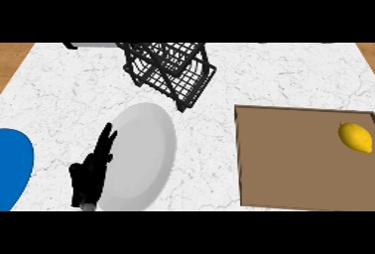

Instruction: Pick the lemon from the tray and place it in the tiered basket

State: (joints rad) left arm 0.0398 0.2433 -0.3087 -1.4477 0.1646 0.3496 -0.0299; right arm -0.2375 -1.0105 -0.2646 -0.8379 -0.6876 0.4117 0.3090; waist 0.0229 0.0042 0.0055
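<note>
Well, nearest the robot its left hand (92, 171) rests low at the left, fingers straight and released, lying over the left edge of a white plate (147, 149); nothing is in it. The right hand does not show at all. A blue plate (13, 166) pokes in from the far left edge. To the right sits the brown tray (293, 163), and the lemon (355, 137) lies alone near its far right corner, close to the view's edge and well apart from the hand. I'd judge the lemon light, stiff enough to take a squeeze, with a smooth rind and an oval body that could roll, so the fingers had best close across its fat middle, not its pointed ends. The tray's rim looks low, so a reach from above seems open, with bare tray all round the fruit. Farther back, the black wire basket (170, 69) stands on the marble counter (293, 74), left of the tray; the stretch of counter between the two is bare, though the basket's wire rims call for a lift over them.
</note>
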